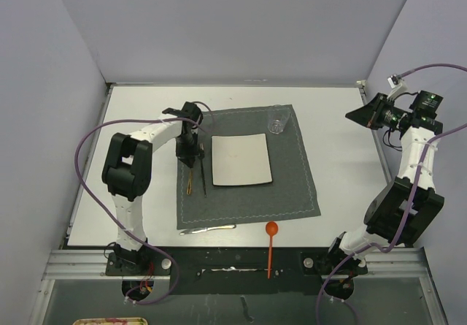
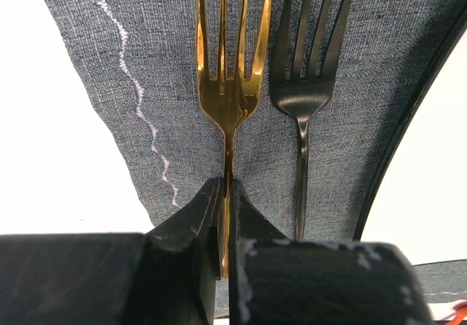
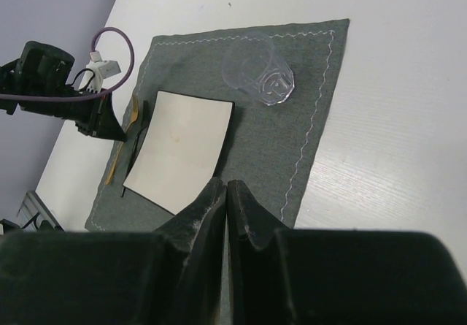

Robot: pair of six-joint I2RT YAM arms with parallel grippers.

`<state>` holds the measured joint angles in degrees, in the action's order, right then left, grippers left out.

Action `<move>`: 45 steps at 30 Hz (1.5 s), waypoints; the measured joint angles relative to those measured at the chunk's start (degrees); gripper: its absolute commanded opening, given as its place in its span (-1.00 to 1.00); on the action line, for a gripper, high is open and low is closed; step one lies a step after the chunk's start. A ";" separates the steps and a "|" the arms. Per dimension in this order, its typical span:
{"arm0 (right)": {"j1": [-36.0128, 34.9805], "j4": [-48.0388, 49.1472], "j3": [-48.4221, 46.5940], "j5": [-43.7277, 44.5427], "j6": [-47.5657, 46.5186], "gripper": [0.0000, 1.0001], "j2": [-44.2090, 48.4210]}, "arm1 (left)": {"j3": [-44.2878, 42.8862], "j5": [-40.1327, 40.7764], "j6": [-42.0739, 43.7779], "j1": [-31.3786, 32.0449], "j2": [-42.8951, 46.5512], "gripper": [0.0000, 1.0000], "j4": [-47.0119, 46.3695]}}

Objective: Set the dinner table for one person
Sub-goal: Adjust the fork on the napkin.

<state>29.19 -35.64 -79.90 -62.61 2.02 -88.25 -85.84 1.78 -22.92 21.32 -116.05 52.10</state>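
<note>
Closest to the lens: left end effector (image 2: 225,188), pressed tight on the thin handle of a gold fork (image 2: 228,98). Held low over the grey mat (image 2: 139,40), prongs pointing away; cannot tell if touching the cloth. Just beside a black fork (image 2: 306,91), side by side, not touching. From above, both forks to the left of the square plate (image 1: 241,158). Also on the mat: a clear glass (image 1: 277,119), near the far right corner. Off the mat, just beside its near edge: a silver knife (image 1: 208,229) and an orange spoon (image 1: 271,245), not yet put in place, with the spoon handle poking out past the front edge.

Right end effector (image 3: 227,188): pressed together, holding nothing, up high and off to the right side.

Under it all, the worktop (image 1: 343,171): big, white and flat, showing past the mat on every side. Looks hard, stiff and much too heavy to lift, so no need to grab it at all. Just a place to set things down on. Probably smooth and a bit slippery, so easy to send thin metal things sliding with a push. For the knife and spoon, best to pinch the middle of the handle from above. Gentle near the glass: likely easy to tip or break.
</note>
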 measured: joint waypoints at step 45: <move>-0.81 1.20 0.00 -0.44 0.46 -0.90 0.61 | -1.64 1.44 0.55 -0.15 -2.32 -0.72 3.37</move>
<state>28.38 -34.44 -79.90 -63.05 2.48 -87.64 -87.48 3.22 -22.37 21.17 -118.37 55.46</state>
